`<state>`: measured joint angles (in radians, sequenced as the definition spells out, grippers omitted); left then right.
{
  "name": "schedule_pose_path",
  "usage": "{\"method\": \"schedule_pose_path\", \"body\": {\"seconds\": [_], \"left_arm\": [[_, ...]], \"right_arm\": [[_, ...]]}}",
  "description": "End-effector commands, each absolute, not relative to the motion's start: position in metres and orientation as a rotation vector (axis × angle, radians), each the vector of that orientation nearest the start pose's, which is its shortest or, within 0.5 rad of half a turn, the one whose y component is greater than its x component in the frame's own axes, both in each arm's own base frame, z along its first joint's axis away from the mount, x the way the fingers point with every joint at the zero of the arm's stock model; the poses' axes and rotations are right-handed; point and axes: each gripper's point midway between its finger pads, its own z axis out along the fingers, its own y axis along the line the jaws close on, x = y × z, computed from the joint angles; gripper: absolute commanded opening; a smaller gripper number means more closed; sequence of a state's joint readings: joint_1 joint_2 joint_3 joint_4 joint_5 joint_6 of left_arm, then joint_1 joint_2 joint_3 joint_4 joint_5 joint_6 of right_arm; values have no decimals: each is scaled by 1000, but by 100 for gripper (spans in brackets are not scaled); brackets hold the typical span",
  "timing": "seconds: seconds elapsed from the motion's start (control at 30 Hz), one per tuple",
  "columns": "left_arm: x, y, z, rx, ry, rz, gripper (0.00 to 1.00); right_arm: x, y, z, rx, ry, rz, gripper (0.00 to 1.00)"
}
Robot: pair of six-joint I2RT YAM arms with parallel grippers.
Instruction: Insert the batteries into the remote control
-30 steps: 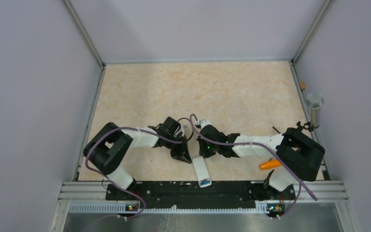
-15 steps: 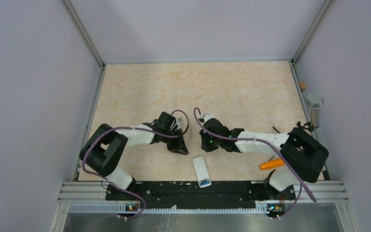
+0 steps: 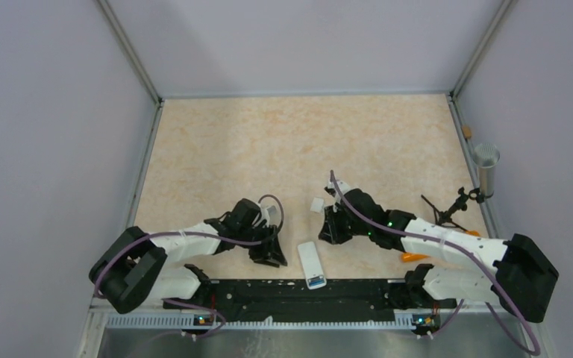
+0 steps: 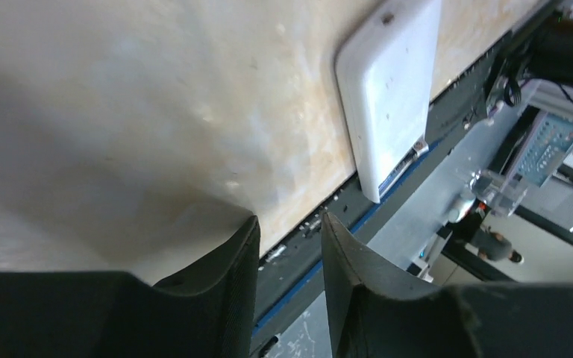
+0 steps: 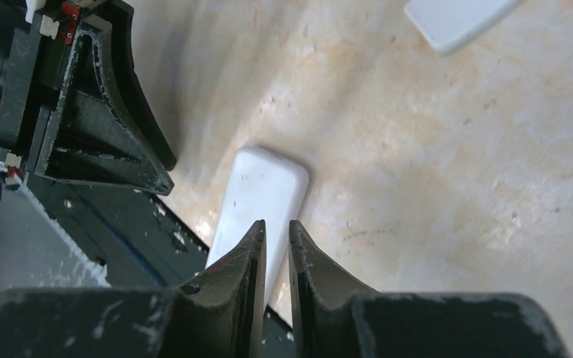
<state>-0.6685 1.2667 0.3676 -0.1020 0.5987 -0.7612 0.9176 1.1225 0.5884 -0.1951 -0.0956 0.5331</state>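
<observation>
Currently, remote control (image 3: 312,264): white, plain back up, flat at the near edge of the table (image 3: 268,149), long axis near-far, blue-marked end pointing near and overlapping the black rail (image 3: 268,291). Left gripper (image 4: 289,220), just left of it: jaws parted, holding nothing. Right gripper (image 5: 276,224), just far-right of it: jaws a narrow slit apart, empty; small white panel (image 3: 317,204) lies farther back.

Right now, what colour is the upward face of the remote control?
Plain white; the remote control shows best in the left wrist view.
</observation>
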Motion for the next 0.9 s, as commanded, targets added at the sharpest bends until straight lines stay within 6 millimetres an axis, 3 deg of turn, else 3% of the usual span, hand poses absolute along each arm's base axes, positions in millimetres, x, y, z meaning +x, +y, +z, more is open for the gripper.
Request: {"method": "schedule_pose_path", "body": {"seconds": [0.0,0.13,0.37,0.87], "left_arm": [[79,-247,20,186,2877,-1224,38],[66,-263,25,245,2855,-1280,38],[59,-279,34,269,2812,-1340,40],[59,-306,30,298,2807,-1402,37]], "right_arm": [[133,256,85,-504,2458,887,16],[114,251,81,-522,2499,908,16],[84,254,74,-550,2550,939,17],[58,252,57,-526,2643,966,17]]}}
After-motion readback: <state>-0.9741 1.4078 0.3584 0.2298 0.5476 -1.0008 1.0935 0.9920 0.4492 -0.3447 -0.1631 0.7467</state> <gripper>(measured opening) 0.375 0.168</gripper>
